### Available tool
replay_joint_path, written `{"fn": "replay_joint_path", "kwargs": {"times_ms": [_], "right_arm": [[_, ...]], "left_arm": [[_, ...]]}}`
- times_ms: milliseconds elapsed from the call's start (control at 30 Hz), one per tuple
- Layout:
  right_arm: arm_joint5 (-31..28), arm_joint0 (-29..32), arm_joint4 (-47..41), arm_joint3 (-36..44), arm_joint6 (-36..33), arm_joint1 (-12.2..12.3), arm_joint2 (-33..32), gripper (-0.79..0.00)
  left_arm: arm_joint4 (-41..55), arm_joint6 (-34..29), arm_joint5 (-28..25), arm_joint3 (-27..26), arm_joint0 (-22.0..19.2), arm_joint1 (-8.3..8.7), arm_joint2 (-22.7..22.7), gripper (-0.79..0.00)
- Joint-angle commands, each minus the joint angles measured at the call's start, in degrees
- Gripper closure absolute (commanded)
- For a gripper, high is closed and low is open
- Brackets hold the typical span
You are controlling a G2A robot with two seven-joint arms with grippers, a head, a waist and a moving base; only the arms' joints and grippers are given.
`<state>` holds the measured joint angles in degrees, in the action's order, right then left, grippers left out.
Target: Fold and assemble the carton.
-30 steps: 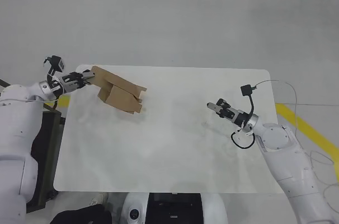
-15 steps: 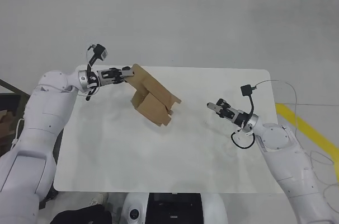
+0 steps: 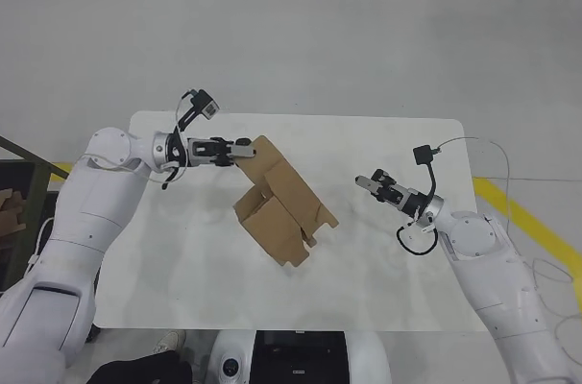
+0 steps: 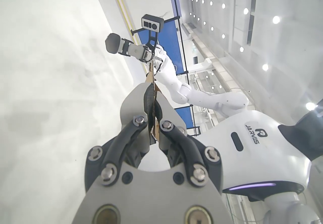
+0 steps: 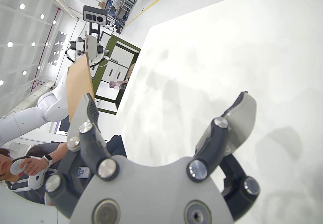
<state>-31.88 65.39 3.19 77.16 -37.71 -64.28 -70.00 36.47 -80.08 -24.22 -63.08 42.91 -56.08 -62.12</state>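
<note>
Swung within one second from the far left corner of the tabletop [image 3: 387, 278] to about its middle: the brown carton [image 3: 283, 209], not yet erected, pinched at one edge by the closed left gripper [image 3: 241, 149]. Held out roughly level there, well above the surface. Unmoved near the right edge, with fingers wide apart and holding nothing: the right gripper [image 3: 368, 181]. Probably brought within reach of both arms; folding itself not begun. Matt corrugated cardboard, stiff, thin where gripped, with creased panels and slotted flaps at the free end. Smooth white tabletop, rounded at the corners.
</note>
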Motion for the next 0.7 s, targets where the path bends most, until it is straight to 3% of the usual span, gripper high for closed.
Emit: {"fn": "replay_joint_path", "kwargs": {"times_ms": [0,667], "right_arm": [[0.00,0.00,0.00,0.00,0.00,0.00,0.00,-0.785],[0.00,0.00,0.00,0.00,0.00,0.00,0.00,-0.785]], "left_arm": [[0.34,-0.52,0.54,-1.27,1.26,0.41,-0.74,0.000],[0.97,-1.63,1.64,-1.58,1.56,0.53,-0.82,0.000]]}}
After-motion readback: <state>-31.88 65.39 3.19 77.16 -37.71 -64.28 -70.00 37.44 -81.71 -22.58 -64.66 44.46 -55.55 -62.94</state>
